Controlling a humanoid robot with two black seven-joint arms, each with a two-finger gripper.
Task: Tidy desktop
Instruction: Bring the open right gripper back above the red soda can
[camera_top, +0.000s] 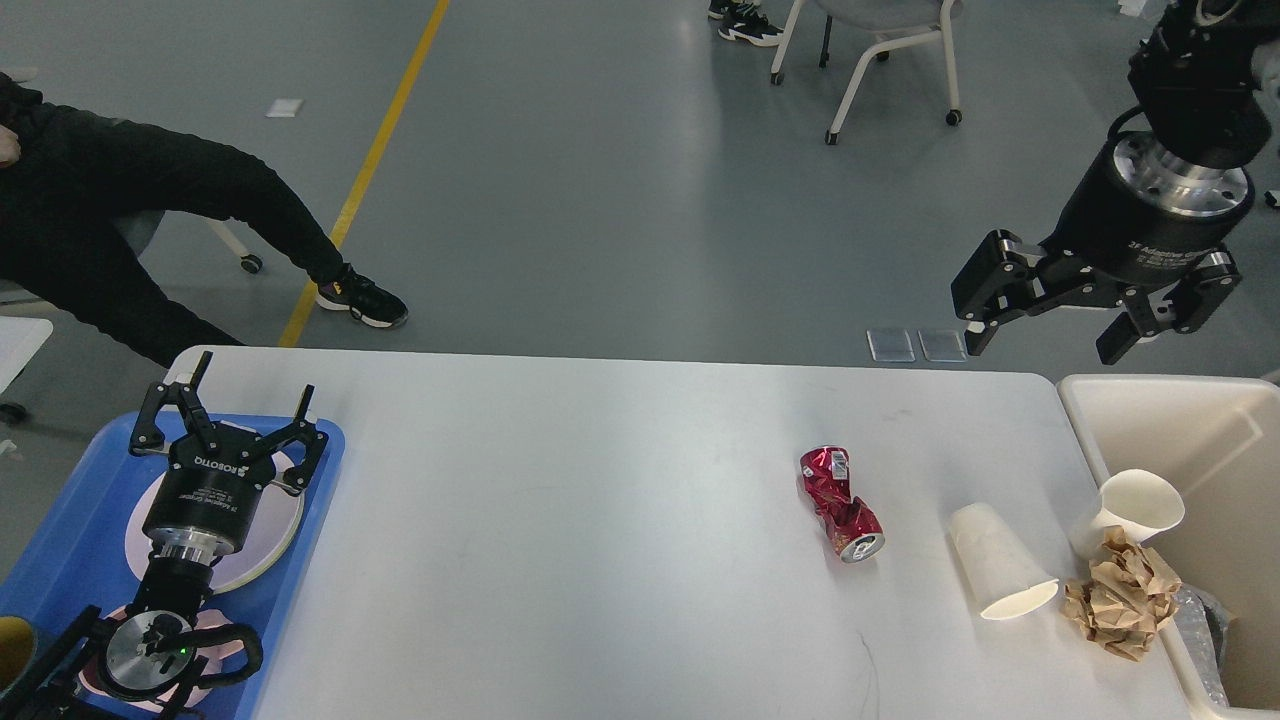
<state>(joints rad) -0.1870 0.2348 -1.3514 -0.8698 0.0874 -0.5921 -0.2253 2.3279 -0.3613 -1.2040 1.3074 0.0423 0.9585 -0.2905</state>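
The right hand (1046, 341) hangs open in the air above the far right corner of the table (600, 520), holding nothing. The left hand (233, 402) is open too, above the blue tray (60, 520) at the left edge. On the table's right part lie a paper cup (1000, 573), a crushed red can (838, 503) and a brown paper ball (1122, 605) beside the beige bin (1200, 420).

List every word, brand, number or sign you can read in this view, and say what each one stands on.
"ROBOTIQ": on the black body of the left gripper, upside down in the head view.
"2F Adaptive Gripper" (partly legible): small print on the right gripper body.
Small print below "ROBOTIQ" on the left gripper: too small to read.
White label on the crushed red can: too small to read.
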